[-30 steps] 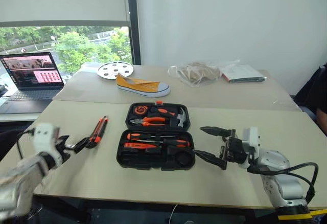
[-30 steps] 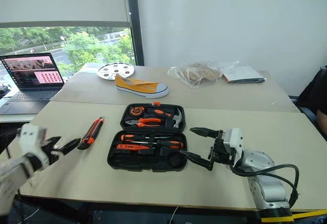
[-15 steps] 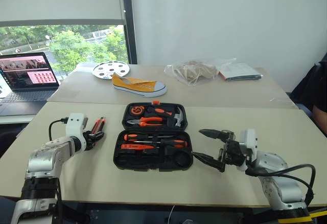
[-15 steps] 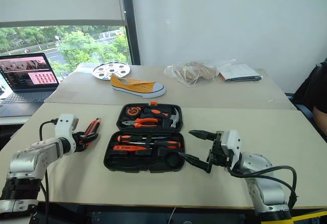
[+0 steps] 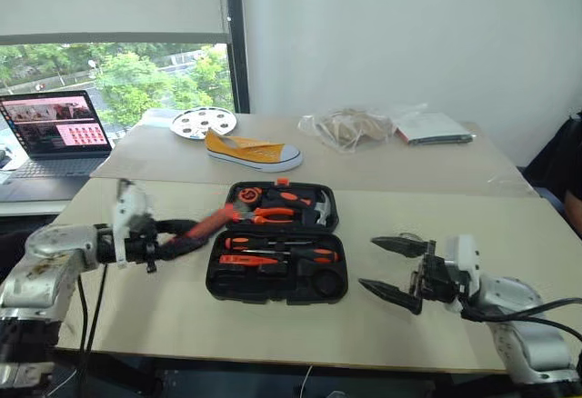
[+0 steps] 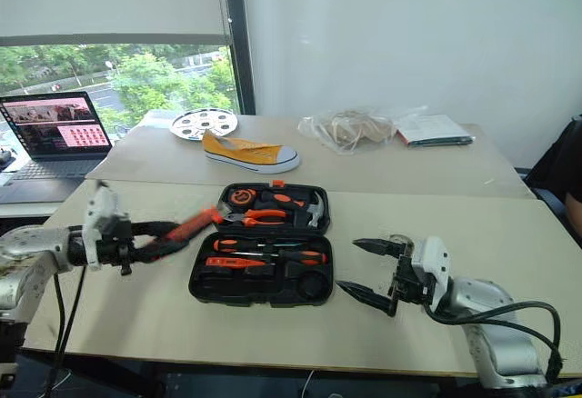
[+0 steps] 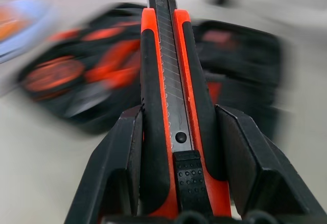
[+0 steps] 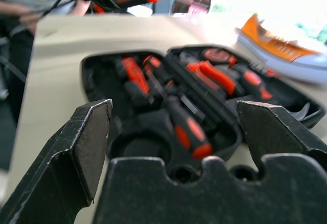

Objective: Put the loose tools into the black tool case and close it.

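Head views: left gripper clamps the orange-black utility knife by its rear end, carrying it above the table, tip over the left rim of the black tool case. Case lies open and flat, screwdrivers in the near half, pliers and hammer in the far half. Right gripper hangs just beside the case's right edge, jaws spread wide, nothing in them.

Left wrist view: both fingers pinch the knife's sides; grip looks firm and straight.

Right wrist view: spread fingers frame the case interior; a round recess near the front looks vacant.

Judgement: transport step. Next calls for lowering the knife into a free slot, lengthwise. Bare tabletop left and near; raised case rim could snag the tip.
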Available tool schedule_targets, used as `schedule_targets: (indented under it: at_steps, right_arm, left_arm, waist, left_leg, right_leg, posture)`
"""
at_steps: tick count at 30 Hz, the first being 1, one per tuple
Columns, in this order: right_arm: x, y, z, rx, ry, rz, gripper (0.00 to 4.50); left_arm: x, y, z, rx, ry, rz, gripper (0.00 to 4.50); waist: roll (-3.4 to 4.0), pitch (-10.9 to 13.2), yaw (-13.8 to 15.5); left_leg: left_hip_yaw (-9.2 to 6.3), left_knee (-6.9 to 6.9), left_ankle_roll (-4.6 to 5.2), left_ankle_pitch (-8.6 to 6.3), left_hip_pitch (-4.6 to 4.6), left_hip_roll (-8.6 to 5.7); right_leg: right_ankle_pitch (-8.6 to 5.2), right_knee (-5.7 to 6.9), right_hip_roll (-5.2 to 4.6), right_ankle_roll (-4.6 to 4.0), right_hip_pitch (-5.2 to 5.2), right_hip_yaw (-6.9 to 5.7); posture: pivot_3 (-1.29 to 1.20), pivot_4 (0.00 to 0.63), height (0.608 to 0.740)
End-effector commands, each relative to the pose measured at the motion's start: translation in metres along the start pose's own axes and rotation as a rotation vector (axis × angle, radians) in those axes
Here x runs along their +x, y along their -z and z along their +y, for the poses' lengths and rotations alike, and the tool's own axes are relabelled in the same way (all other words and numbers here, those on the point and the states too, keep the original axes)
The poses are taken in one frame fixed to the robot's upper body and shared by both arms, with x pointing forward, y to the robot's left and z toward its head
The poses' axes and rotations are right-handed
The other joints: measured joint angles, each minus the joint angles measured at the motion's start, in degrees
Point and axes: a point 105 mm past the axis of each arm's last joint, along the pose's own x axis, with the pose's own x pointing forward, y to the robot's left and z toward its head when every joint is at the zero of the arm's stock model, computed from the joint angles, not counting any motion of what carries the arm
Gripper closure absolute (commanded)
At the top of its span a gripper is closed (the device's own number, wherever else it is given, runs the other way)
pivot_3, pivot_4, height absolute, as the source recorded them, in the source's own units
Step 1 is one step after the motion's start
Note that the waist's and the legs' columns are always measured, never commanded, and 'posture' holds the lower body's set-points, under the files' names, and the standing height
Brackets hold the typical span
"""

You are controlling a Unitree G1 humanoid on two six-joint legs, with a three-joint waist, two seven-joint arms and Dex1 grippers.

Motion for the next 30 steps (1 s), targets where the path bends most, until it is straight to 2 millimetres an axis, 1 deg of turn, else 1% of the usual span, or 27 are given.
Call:
schedule_targets:
  at_steps: [1, 3, 5, 9, 14, 20, 25, 30]
  right_arm:
    - [-0.005, -0.009, 0.005, -0.026, -0.016, -0.010, 0.00]
    - [-0.004, -0.009, 0.008, -0.022, -0.017, -0.009, 0.00]
    - [-0.004, -0.009, 0.011, -0.019, -0.018, -0.010, 0.00]
    - [-0.004, -0.010, 0.013, -0.016, -0.011, -0.009, 0.00]
    - [-0.005, -0.010, 0.012, -0.016, 0.002, -0.008, 0.00]
    - [-0.005, -0.009, 0.012, -0.017, 0.006, -0.007, 0.00]
    - [-0.002, -0.008, 0.012, -0.015, 0.000, -0.008, 0.00]
    - [0.000, -0.007, 0.013, -0.008, -0.006, -0.011, 0.00]
  left_arm:
    - [0.033, 0.000, -0.003, 0.141, 0.142, 0.101, 2.69]
    - [0.048, 0.005, 0.002, 0.183, 0.155, 0.135, 2.69]
    - [0.056, 0.010, 0.005, 0.206, 0.163, 0.158, 2.69]
    - [0.060, 0.020, 0.004, 0.220, 0.192, 0.184, 2.69]
    - [0.062, 0.032, 0.005, 0.254, 0.216, 0.235, 2.69]
    - [0.071, 0.030, 0.005, 0.266, 0.252, 0.219, 2.69]
    - [0.081, 0.027, 0.007, 0.227, 0.237, 0.194, 2.69]
    - [0.085, 0.028, 0.008, 0.191, 0.231, 0.201, 2.69]
  waist:
    - [-0.01, 0.00, 0.04]
    - [-0.01, 0.00, 0.02]
    - [-0.02, 0.00, -0.14]
    - [-0.02, 0.01, -1.13]
    - [-0.02, 0.01, -0.80]
    - [-0.02, 0.00, -0.56]
    - [-0.02, 0.00, -0.06]
    - [-0.02, 0.00, 0.42]
  left_leg:
    - [-0.02, 0.01, 0.00, 0.00, -0.01, 0.00]
    - [-0.05, 0.04, 0.02, 0.01, -0.04, -0.03]
    - [-0.08, 0.07, 0.03, 0.01, -0.05, -0.04]
    - [-0.10, 0.08, 0.04, 0.01, -0.03, 0.03]
    - [-0.14, 0.10, 0.11, -0.03, -0.05, 0.04]
    - [-0.13, 0.14, 0.17, -0.06, -0.05, 0.00]
    - [-0.13, 0.19, 0.21, -0.08, -0.06, -0.01]
    - [-0.16, 0.38, 0.37, -0.17, -0.08, -0.03]
  right_leg:
    - [0.00, 0.00, 0.03, 0.00, 0.02, 0.03]
    - [0.00, 0.00, 0.05, 0.01, 0.02, 0.04]
    - [0.00, 0.01, 0.06, 0.02, 0.04, 0.10]
    - [0.00, 0.01, 0.12, 0.03, 0.02, 0.24]
    - [-0.02, 0.00, 0.09, 0.05, 0.02, 0.11]
    - [-0.02, 0.00, 0.07, 0.07, 0.03, 0.10]
    - [-0.02, 0.00, 0.06, 0.09, 0.04, 0.10]
    - [-0.04, 0.00, 0.00, 0.20, 0.15, 0.04]
  posture:
    - [0.00, 0.150, 0.740]
    - [0.00, 0.150, 0.740]
    - [0.00, 0.150, 0.740]
    - [0.00, 0.150, 0.740]
    - [0.00, 0.150, 0.740]
    - [0.00, 0.150, 0.740]
    - [0.00, 0.150, 0.740]
    - [0.00, 0.150, 0.740]
